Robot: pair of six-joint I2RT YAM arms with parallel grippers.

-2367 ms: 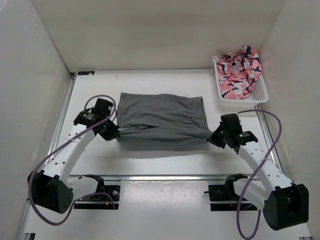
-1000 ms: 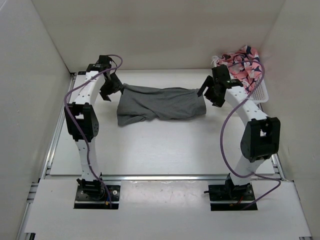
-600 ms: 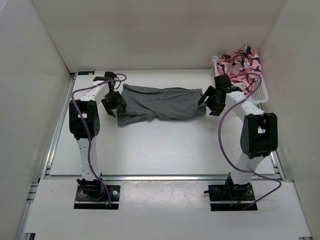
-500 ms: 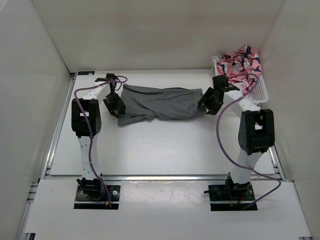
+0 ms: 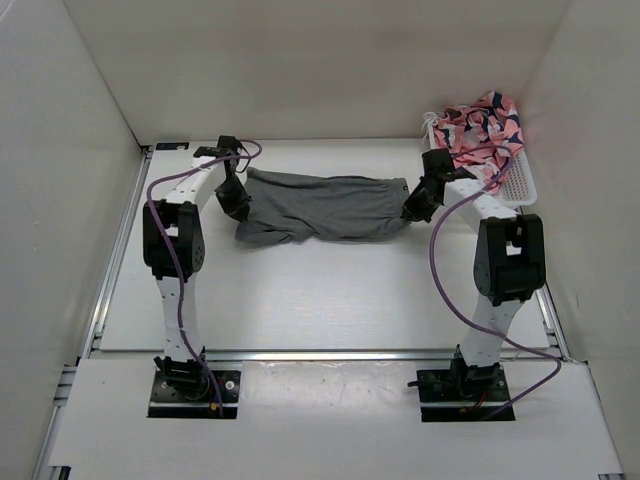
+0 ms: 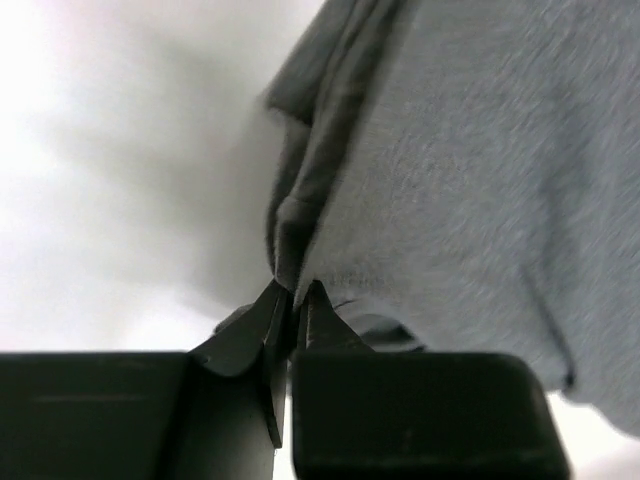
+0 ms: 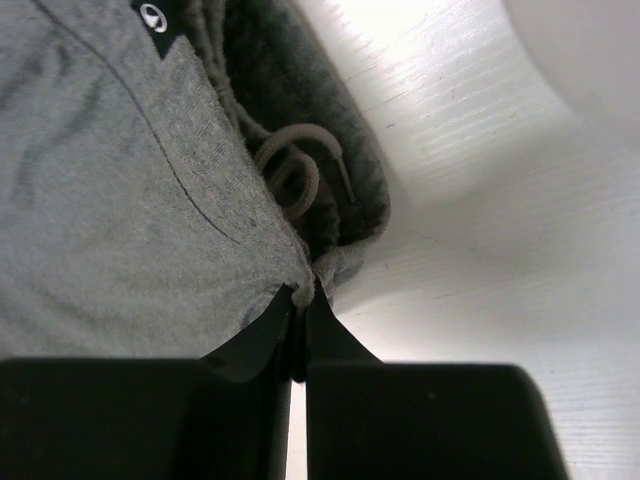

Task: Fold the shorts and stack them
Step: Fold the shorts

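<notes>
Two pairs of fingers are pinching one garment. The left fingers (image 6: 289, 304) are pressing together on a bunched fold at the left end of the grey shorts (image 5: 325, 207), which are lying stretched across the far part of the counter (image 5: 330, 290). The right fingers (image 7: 300, 300) are clamping the waistband edge just beside the drawstring (image 7: 293, 176).

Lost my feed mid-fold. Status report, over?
Left gripper shut on the shorts, left end. Right gripper shut on the right end, by the drawstring. Shorts folded over, spanning between them. Nothing in the way; basket off right.
</notes>
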